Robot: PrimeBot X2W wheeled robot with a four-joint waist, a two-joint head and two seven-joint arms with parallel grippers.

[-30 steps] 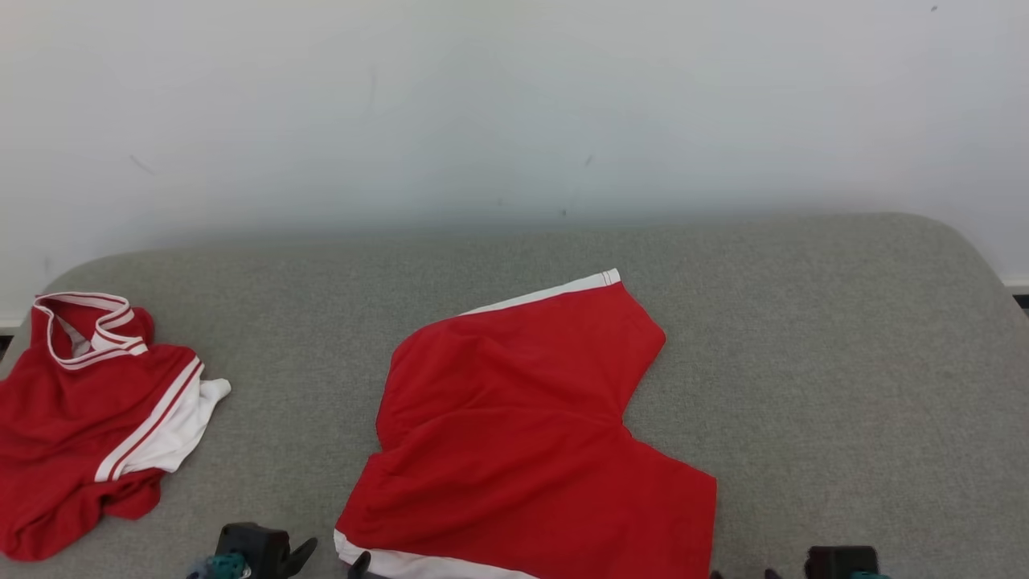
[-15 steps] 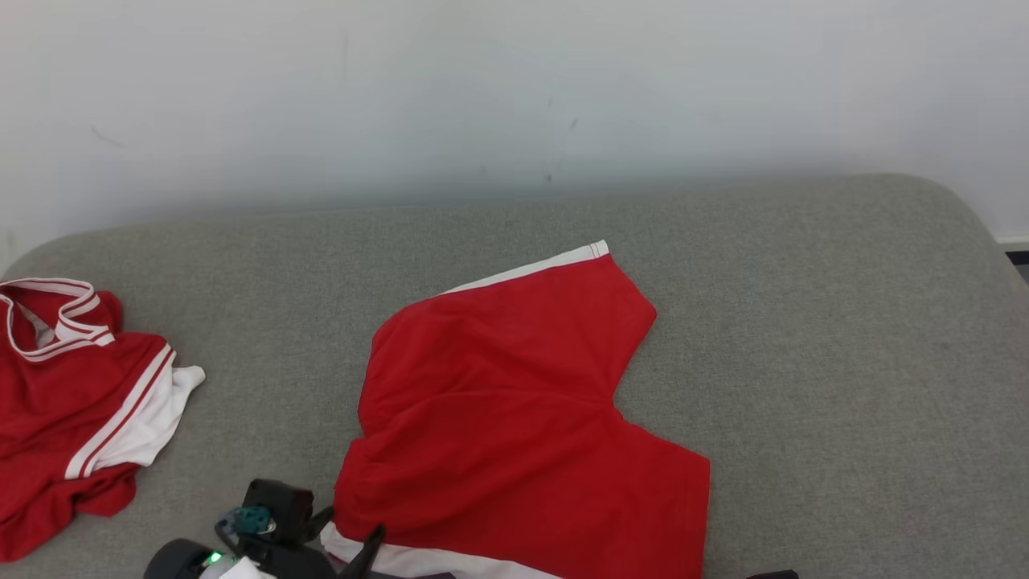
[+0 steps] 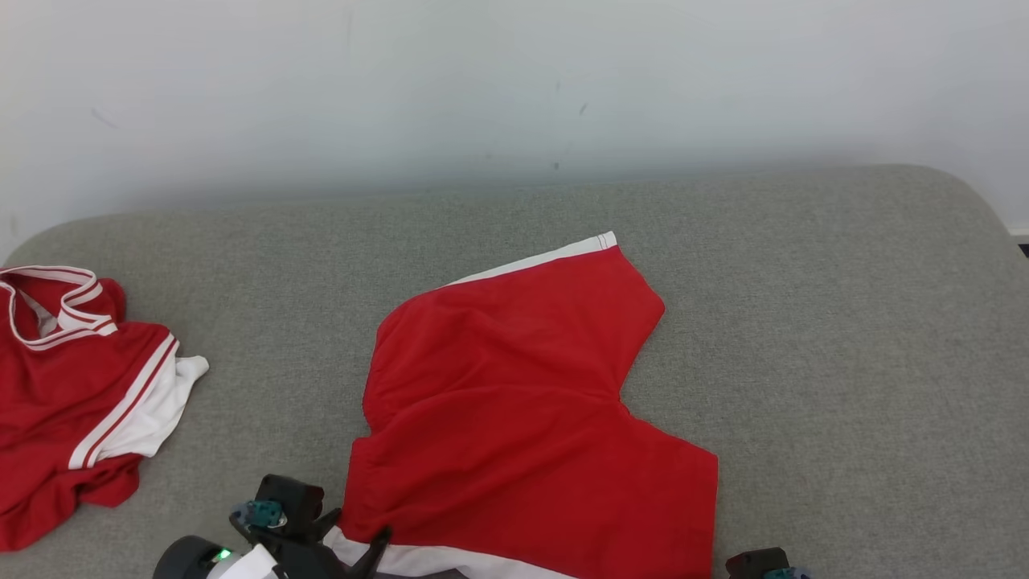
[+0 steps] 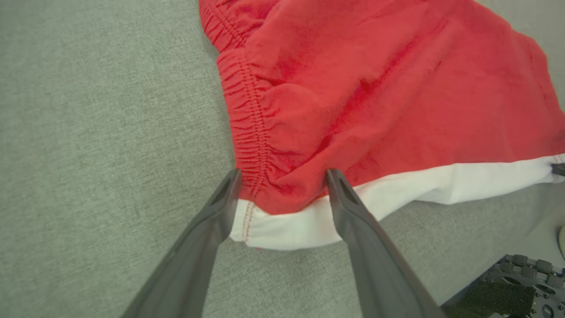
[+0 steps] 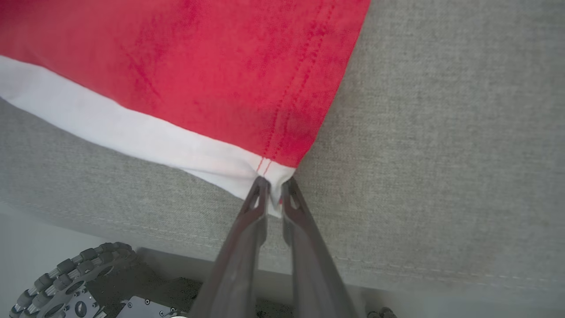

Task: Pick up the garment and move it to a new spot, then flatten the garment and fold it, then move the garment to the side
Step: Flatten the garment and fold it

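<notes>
The garment (image 3: pixel 514 402) is a pair of red shorts with white side stripes, lying spread on the grey cushion (image 3: pixel 844 338). My left gripper (image 3: pixel 354 532) is at its near left corner. In the left wrist view the left gripper (image 4: pixel 283 174) stands open, its fingers straddling the gathered waistband corner of the garment (image 4: pixel 375 88) without pinching it. My right gripper (image 5: pixel 274 185) is shut on the white corner of the garment (image 5: pixel 198 66) at the near right. The head view catches just the right gripper's dark body (image 3: pixel 760 563) at the bottom edge.
A second red and white garment (image 3: pixel 72 402) lies crumpled at the cushion's far left. A white wall (image 3: pixel 514 80) rises behind the cushion. The cushion's front edge and my wheeled base (image 5: pixel 66 274) lie just under the right gripper.
The right gripper has closed onto the garment's near right corner. The left gripper has come forward to straddle the near left corner. The head camera has shifted slightly.
</notes>
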